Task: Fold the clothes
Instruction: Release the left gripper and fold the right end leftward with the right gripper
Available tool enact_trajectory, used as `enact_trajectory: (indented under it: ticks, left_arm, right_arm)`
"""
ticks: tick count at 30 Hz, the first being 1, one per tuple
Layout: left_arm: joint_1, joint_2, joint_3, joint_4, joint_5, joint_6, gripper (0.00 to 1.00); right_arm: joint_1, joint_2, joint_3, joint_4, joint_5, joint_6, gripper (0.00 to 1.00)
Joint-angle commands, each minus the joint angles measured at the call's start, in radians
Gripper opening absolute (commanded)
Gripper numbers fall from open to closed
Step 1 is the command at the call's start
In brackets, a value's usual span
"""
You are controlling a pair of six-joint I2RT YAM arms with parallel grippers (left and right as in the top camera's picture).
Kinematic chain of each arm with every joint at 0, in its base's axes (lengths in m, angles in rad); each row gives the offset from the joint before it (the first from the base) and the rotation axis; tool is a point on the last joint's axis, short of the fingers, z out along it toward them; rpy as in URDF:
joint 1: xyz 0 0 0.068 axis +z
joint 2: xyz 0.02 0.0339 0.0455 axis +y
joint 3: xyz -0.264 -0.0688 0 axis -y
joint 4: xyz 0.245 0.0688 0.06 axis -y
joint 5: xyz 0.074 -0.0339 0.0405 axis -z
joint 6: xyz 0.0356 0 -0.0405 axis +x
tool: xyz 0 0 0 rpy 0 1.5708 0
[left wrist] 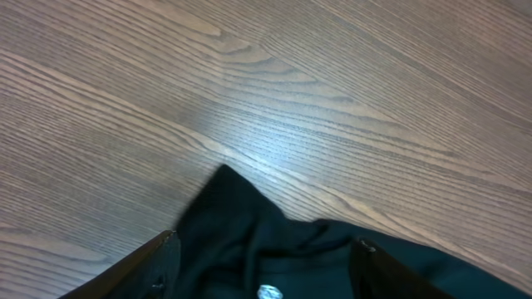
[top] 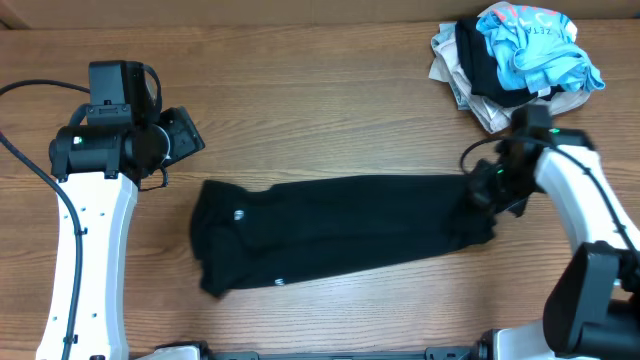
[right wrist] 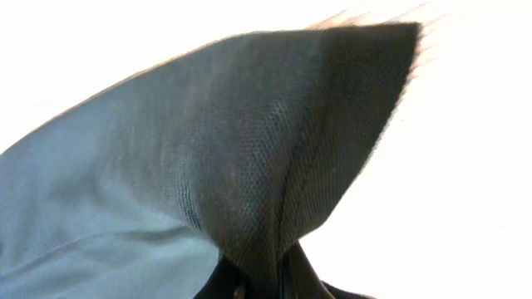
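Note:
The black T-shirt [top: 340, 230] lies folded into a long band across the middle of the wooden table [top: 330, 110], with small white lettering near its left end. My right gripper [top: 485, 190] is at the shirt's right end, shut on the fabric. In the right wrist view the cloth [right wrist: 249, 149] bunches into the pinched jaws [right wrist: 258, 278]. My left gripper [top: 180, 140] hovers up and left of the shirt's left end. In the left wrist view its fingers [left wrist: 266, 241] are spread wide with a shirt corner [left wrist: 241, 216] between them, not gripped.
A heap of other clothes sits at the back right corner: a light-blue garment [top: 535, 45] on top of beige ones [top: 455, 60] and a dark piece. It lies just behind the right arm.

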Motion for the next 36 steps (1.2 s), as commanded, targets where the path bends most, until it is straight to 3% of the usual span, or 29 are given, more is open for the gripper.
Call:
enact_trajectory:
  ticks: [1,5,11,16,25,26,31,33,36]
  left_arm:
    - [-0.008,-0.002,0.019,0.002,0.007,0.027,0.69]
    - [-0.008,0.01,0.019,-0.005,-0.007,0.076,0.71]
    - [-0.007,0.01,0.019,-0.011,-0.019,0.076,0.72]
    - [-0.007,0.01,0.019,-0.019,-0.019,0.08,0.73]
    - [-0.007,0.01,0.001,-0.057,-0.023,0.08,0.74]
    - [-0.007,0.01,-0.004,-0.057,-0.023,0.08,0.75]
    - [-0.007,0.01,-0.037,-0.057,-0.024,0.089,0.8]
    - [-0.006,0.01,-0.06,-0.063,-0.024,0.111,0.81]
    - [-0.006,0.01,-0.13,-0.064,-0.018,0.113,0.82]
  right_arm:
    - [0.014,-0.044,0.111,-0.061,-0.037,-0.117,0.04]
    - [0.144,-0.048,0.169,-0.133,-0.049,-0.152,0.04]
    - [0.371,-0.048,0.169,-0.122,-0.06,-0.062,0.04]
    - [0.618,-0.047,0.169,-0.029,-0.071,0.072,0.04]
    - [0.825,-0.016,0.168,0.163,-0.061,0.201,0.04]
    - [0.837,-0.009,0.168,0.181,-0.064,0.205,0.07]
    - [0.853,-0.008,0.178,0.199,-0.065,0.178,0.68]
    - [0.837,-0.009,0.206,0.171,-0.063,0.162,0.79]
    - [0.79,-0.01,0.278,0.099,-0.06,0.111,0.82]
